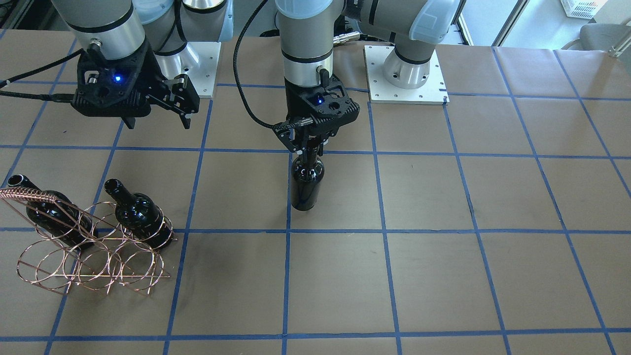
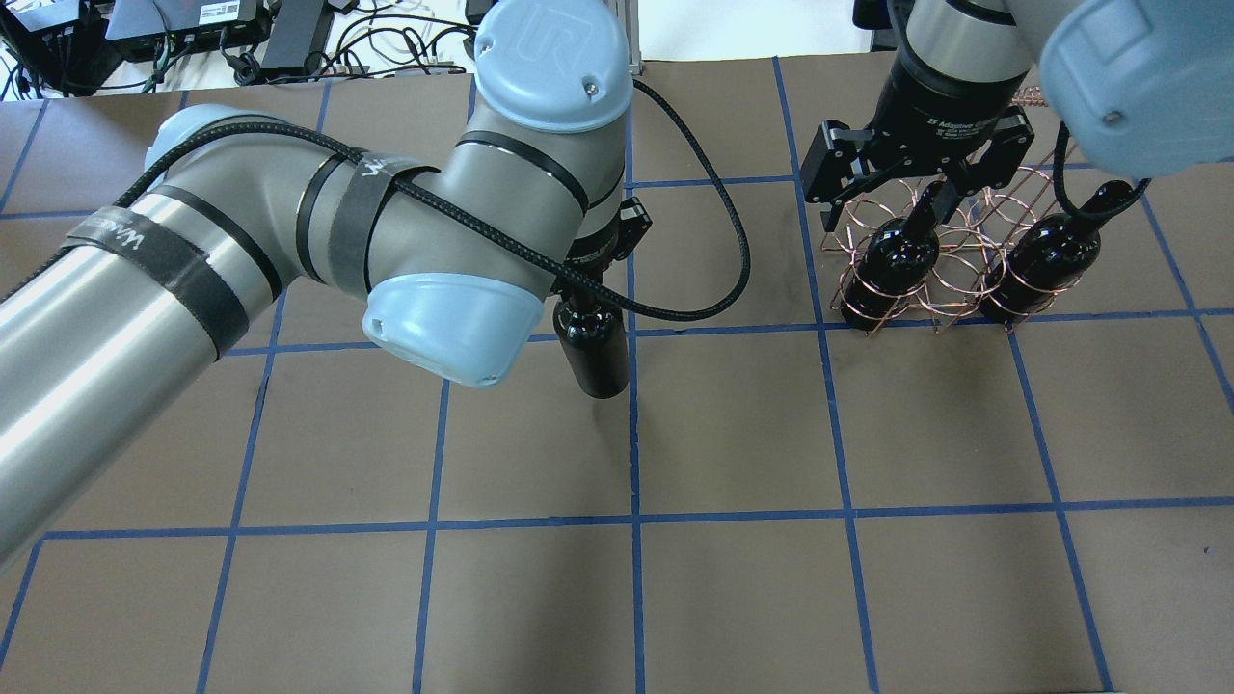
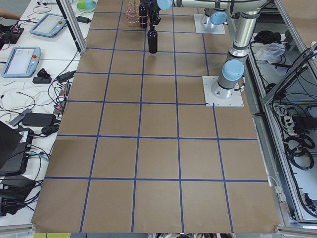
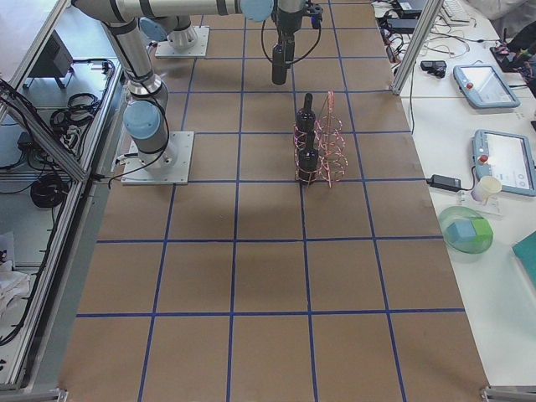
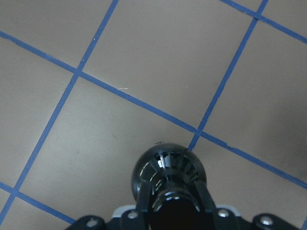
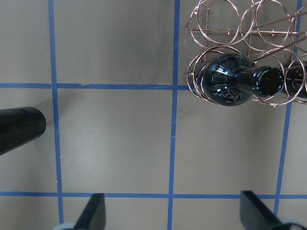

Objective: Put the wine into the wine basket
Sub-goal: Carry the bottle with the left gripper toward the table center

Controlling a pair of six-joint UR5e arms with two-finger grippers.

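My left gripper (image 1: 308, 145) is shut on the neck of an upright, near-black wine bottle (image 1: 306, 183) at mid-table. The left wrist view looks straight down on the bottle's shoulder (image 5: 168, 175). I cannot tell whether its base touches the table. The copper wire wine basket (image 1: 88, 261) stands toward my right side, and two like bottles (image 1: 140, 214) (image 1: 52, 212) lie tilted in its loops. My right gripper (image 1: 157, 121) hovers open over bare table beside the basket, holding nothing. Its fingertips (image 6: 96, 213) are spread wide at the bottom of the right wrist view.
The brown table is marked with a blue tape grid. Two white base plates (image 1: 406, 74) (image 1: 199, 66) sit at the robot's edge. A black cable (image 2: 713, 241) loops from the left wrist. Side benches hold tablets (image 4: 481, 84) and small items.
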